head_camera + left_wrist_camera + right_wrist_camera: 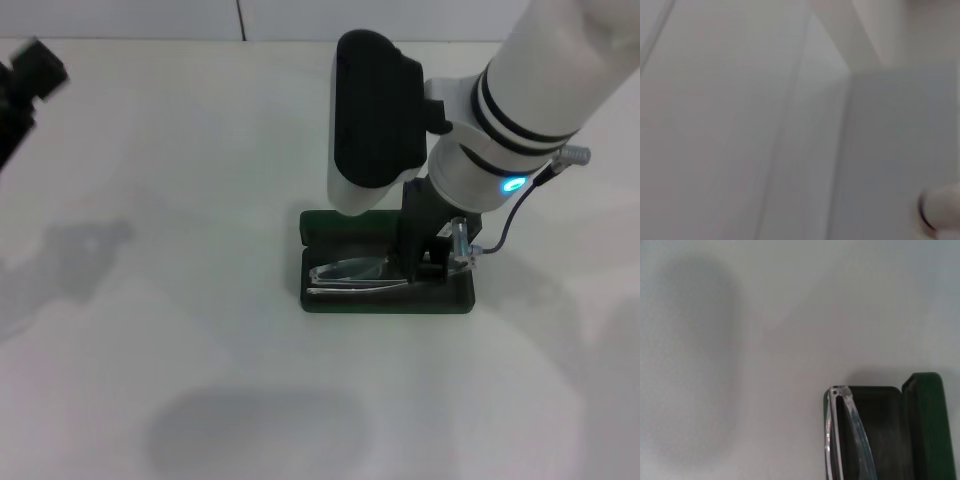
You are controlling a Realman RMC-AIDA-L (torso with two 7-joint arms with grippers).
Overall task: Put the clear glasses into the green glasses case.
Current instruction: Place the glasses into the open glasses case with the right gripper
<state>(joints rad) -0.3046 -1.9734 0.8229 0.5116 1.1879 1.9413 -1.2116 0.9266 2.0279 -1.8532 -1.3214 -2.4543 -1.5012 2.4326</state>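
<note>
Worktop [150,330], white and broad, carried the job, and the green glasses case [390,303] lay open on it at about three o'clock from the centre of the head view, its lid standing up along the far edge. Over the case reached the right arm, its wrist hanging above the tray at the case's three o'clock end. The right gripper [432,262] came down into the tray there; whether its fingers were clamped on the frame or already let go could not be told, since the wrist hid them.

Inside the tray lay the clear glasses [350,277], folded, lenses toward the nine o'clock end. The right wrist view showed one hinge corner of the glasses [840,435] close to the tray's end wall, seemingly at rim height rather than settled on the lining.

The step in hand appeared to be the seating and release. Doing it well would likely mean lowering until the frame rested flat within the walls, opening only then, and lifting straight up so that no finger dragged a thin temple out. A corner left on the rim could stop the lid closing.

The left gripper [25,85] was moving at ten o'clock, well apart, its fingers' state not discernible.
</note>
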